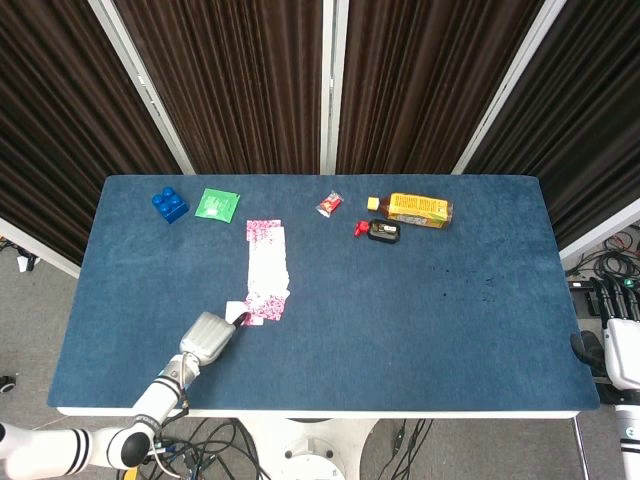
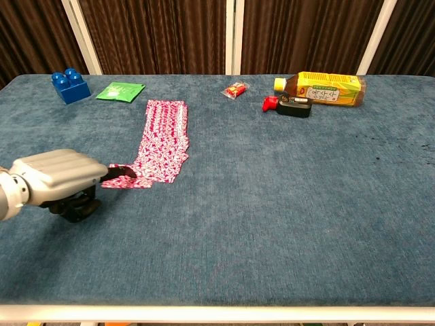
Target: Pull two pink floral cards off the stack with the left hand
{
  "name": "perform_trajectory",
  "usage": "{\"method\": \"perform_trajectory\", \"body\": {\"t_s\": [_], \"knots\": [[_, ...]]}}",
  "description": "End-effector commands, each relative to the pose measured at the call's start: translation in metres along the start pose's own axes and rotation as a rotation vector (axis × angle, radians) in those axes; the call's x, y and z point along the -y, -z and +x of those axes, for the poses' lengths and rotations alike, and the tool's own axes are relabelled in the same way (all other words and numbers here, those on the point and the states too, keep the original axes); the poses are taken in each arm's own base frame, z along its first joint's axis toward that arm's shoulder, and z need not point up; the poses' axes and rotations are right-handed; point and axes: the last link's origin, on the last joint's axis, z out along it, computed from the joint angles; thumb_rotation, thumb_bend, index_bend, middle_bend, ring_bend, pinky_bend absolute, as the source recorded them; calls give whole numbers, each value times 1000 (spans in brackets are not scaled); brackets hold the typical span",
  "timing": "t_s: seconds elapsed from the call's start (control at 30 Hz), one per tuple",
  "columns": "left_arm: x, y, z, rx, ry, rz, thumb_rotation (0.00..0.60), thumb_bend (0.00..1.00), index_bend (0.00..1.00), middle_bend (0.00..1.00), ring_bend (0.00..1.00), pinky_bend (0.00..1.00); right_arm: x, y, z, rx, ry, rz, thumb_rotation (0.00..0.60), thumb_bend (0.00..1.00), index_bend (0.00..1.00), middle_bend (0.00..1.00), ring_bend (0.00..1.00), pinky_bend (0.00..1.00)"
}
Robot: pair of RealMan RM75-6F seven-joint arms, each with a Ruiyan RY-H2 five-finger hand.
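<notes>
A fanned row of pink floral cards [image 2: 164, 136] runs toward me on the blue table [image 2: 285, 204], left of centre; the head view shows the cards [image 1: 267, 262] mostly white. My left hand [image 2: 56, 178] lies at the row's near left end, its other fingers curled under. One dark fingertip presses the nearest card [image 2: 119, 178], which sticks out to the left of the row. In the head view the left hand [image 1: 206, 337] sits just below that card [image 1: 236, 309]. My right hand [image 1: 620, 345] shows only at the far right edge, off the table, its fingers unclear.
At the back left stand a blue brick [image 2: 70, 85] and a green packet [image 2: 120, 91]. A red wrapper [image 2: 235, 89], a black and red object [image 2: 288, 104] and a lying yellow bottle [image 2: 325, 88] are at the back, right of centre.
</notes>
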Motion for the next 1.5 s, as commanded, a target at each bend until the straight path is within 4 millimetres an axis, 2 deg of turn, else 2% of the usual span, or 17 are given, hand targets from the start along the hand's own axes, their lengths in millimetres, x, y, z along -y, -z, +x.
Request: {"method": "perform_trajectory", "body": {"t_s": [0.03, 0.37, 0.63, 0.73, 0.9, 1.1, 1.5], "knots": [[8, 3, -1, 5, -2, 22, 600, 593, 95, 883, 900, 928, 2, 0, -1, 3, 2, 6, 600, 232, 0, 0, 0, 0], [44, 6, -10, 49, 23, 128, 600, 593, 95, 883, 900, 929, 10, -1, -2, 4, 14, 18, 600, 233, 0, 0, 0, 0], [76, 6, -8, 47, 30, 229, 600, 594, 95, 883, 900, 929, 13, 0, -3, 7, 20, 21, 600, 233, 0, 0, 0, 0], [78, 7, -4, 33, 39, 236, 600, 594, 96, 883, 900, 928, 14, -1, -3, 7, 20, 22, 600, 233, 0, 0, 0, 0], [65, 13, 9, -26, 36, 187, 600, 594, 96, 883, 900, 928, 15, -2, -3, 6, 20, 25, 600, 232, 0, 0, 0, 0], [36, 18, 27, -94, 29, 85, 600, 594, 95, 882, 900, 925, 16, -2, -3, 7, 18, 27, 600, 233, 0, 0, 0, 0], [-7, 0, 27, -65, -4, 5, 600, 594, 95, 883, 900, 925, 12, -3, -3, 9, 8, 22, 600, 233, 0, 0, 0, 0]]}}
